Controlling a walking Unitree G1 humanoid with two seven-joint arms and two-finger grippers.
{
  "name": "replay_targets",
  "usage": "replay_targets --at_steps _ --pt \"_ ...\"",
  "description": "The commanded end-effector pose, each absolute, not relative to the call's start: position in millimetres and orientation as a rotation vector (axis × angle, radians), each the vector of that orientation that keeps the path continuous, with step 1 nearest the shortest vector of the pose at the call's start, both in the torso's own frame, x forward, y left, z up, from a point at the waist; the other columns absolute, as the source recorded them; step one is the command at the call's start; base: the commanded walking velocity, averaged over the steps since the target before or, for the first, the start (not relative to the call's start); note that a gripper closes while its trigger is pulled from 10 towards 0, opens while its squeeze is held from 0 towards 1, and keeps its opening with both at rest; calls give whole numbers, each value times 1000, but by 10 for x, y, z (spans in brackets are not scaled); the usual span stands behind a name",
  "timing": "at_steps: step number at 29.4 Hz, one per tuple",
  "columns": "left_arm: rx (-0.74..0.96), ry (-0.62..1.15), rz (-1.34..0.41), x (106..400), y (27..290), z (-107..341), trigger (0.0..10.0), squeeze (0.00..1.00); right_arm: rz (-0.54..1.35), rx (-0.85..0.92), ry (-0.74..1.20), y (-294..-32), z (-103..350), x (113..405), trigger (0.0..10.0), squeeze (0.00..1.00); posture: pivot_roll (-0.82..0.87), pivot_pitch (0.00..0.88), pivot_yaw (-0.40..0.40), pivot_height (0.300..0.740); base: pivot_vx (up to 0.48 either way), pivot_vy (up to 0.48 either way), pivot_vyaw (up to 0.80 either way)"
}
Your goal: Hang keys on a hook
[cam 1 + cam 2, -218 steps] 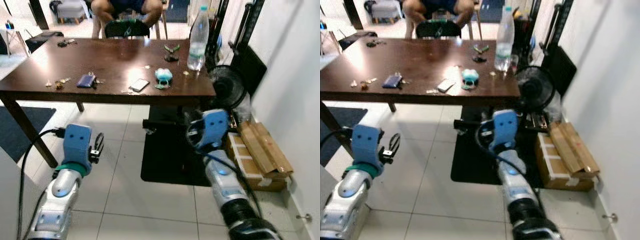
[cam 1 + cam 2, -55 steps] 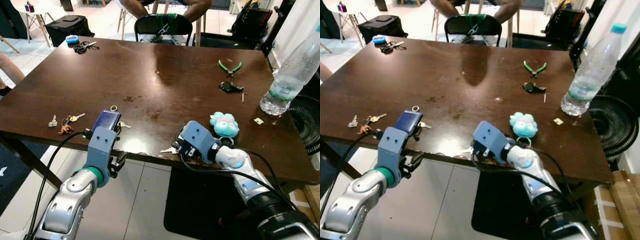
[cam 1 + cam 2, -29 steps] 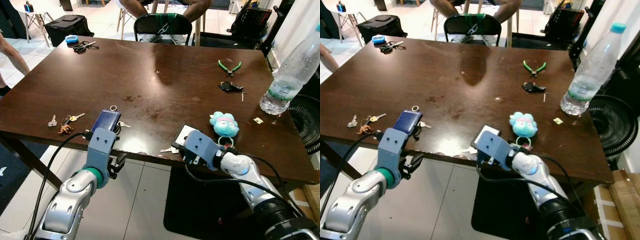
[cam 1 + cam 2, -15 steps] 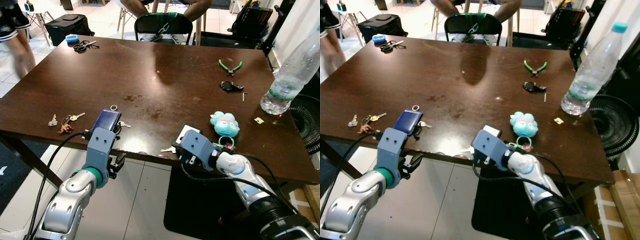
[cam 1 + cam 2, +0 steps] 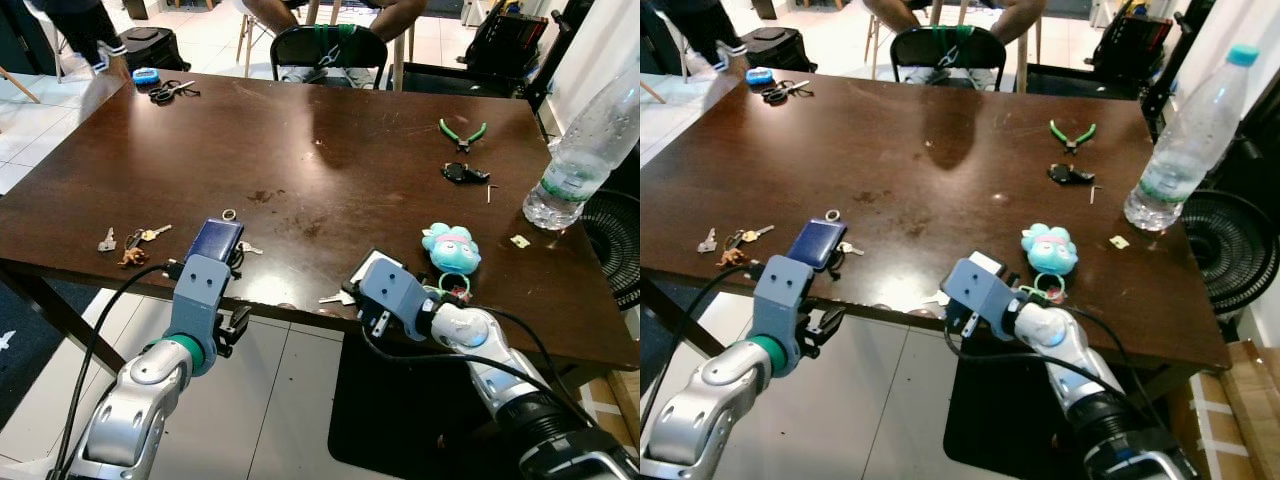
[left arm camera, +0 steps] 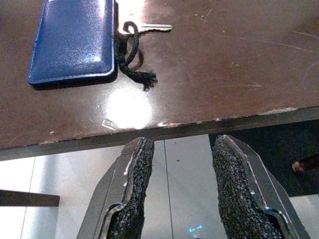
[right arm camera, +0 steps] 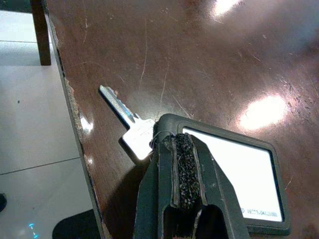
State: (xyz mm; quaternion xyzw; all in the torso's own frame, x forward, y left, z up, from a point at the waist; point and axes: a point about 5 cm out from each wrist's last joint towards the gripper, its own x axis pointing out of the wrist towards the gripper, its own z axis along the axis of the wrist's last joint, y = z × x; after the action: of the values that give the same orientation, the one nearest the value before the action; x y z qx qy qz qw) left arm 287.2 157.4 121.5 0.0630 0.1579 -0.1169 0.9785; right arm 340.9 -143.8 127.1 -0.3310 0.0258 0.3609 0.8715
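Note:
A silver key (image 7: 124, 122) lies at the front edge of the dark wooden table (image 5: 330, 170), joined to a black-framed white tag (image 7: 234, 174). My right gripper (image 7: 175, 144) is shut, its tips resting where the key's head meets the tag; I cannot tell whether the ring is pinched. A blue key pouch (image 6: 72, 40) with a key and black cord (image 6: 132, 59) lies further left. My left gripper (image 6: 179, 189) hangs open just below the table edge in front of the pouch. Another bunch of keys (image 5: 130, 245) lies at the front left.
On the table stand a turquoise plush keychain (image 5: 451, 247), a water bottle (image 5: 580, 150), green pliers (image 5: 460, 132) and scissors (image 5: 168, 92). A person sits on the chair (image 5: 330, 50) at the far side. Another person (image 5: 80, 25) stands at the far left corner.
My right gripper has moved a long way and come down onto the key's head. A person has walked past the table's far left corner. The left arm has also moved a long way.

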Motion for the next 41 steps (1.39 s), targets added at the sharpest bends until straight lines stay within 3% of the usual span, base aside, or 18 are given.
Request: replay_targets --at_steps 1,7,8,10,14,22,33,41 --pt "122 337 -231 2854 1594 1180 10000 0 756 -679 72 -1469 1227 3393 0 0 -54 99 95 740 0 0 0" --pt "118 329 -229 2859 1594 1195 10000 0 719 -543 -47 -1417 1478 3420 0 0 -54 95 94 740 0 0 0" --pt "113 321 -230 2857 1597 1200 10000 0 691 -431 -128 -1372 1625 3420 10000 0 -58 91 95 740 0 0 0" --pt "113 321 -230 2857 1597 1200 10000 0 691 -431 -128 -1372 1625 3420 10000 0 -58 91 95 740 0 0 0" --pt "65 232 -237 2836 1594 1284 10000 0 509 -84 -428 -1278 2135 3331 10000 0 -59 81 98 740 0 0 0" --pt "27 169 -199 2816 1643 1309 10000 0 339 61 -492 -1319 2187 3311 10000 0 -55 45 111 740 0 0 0" --pt "110 16 -73 2796 1721 1395 10000 0 236 14 -371 -1369 1796 3347 10000 0 -32 11 109 740 0 0 0" --pt "125 14 -40 2783 1752 1380 10000 0 258 -34 -369 -1285 1766 3348 10000 0 -23 9 104 740 0 0 0"
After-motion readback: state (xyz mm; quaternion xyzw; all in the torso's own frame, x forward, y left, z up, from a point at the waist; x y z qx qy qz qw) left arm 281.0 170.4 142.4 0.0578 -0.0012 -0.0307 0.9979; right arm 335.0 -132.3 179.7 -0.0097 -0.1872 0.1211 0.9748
